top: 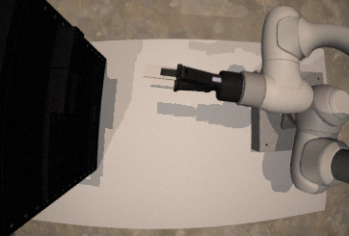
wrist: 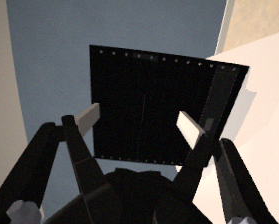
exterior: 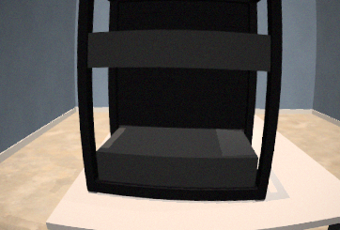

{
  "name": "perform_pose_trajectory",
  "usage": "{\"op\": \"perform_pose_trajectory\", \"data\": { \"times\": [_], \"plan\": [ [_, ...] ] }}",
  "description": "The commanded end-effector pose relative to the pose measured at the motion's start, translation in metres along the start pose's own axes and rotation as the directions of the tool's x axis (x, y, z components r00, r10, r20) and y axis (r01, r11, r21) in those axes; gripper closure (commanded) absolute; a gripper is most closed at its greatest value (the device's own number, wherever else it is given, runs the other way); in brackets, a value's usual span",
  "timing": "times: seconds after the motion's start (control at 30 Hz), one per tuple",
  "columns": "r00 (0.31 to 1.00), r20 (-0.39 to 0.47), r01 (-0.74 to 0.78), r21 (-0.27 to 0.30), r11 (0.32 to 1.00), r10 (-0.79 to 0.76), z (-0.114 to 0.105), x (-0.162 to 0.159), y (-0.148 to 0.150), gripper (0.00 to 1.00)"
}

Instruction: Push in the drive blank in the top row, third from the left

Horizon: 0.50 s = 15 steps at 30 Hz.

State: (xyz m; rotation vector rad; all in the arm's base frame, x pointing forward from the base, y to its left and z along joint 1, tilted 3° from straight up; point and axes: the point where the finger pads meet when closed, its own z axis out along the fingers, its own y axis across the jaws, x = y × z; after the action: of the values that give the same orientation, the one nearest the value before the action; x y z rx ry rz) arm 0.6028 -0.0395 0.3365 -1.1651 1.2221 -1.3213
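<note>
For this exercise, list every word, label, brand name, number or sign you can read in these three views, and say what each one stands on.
None: no readable text shows in any view.
The black rack shows only a row of small dots along its edge, no letters.
The open gripper, the white arm and the white table top carry no markings.

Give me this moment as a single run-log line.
phase: approach | gripper: open, empty, pointed at tall black rack | contact: none, gap shows over white table | drive blanks: not discernible
</note>
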Motion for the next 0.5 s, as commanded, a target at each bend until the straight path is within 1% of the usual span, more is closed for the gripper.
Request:
{"op": "perform_pose_trajectory", "data": {
  "times": [0.0,0.47],
  "plan": [
    [1.000,0.015,-0.005,0.004,1.000,0.005,0.0006,0.0009,-0.0010,0.00],
    [0.999,0.030,-0.011,0.005,1.000,0.011,0.0009,0.0019,-0.0014,0.00]
  ]
}}
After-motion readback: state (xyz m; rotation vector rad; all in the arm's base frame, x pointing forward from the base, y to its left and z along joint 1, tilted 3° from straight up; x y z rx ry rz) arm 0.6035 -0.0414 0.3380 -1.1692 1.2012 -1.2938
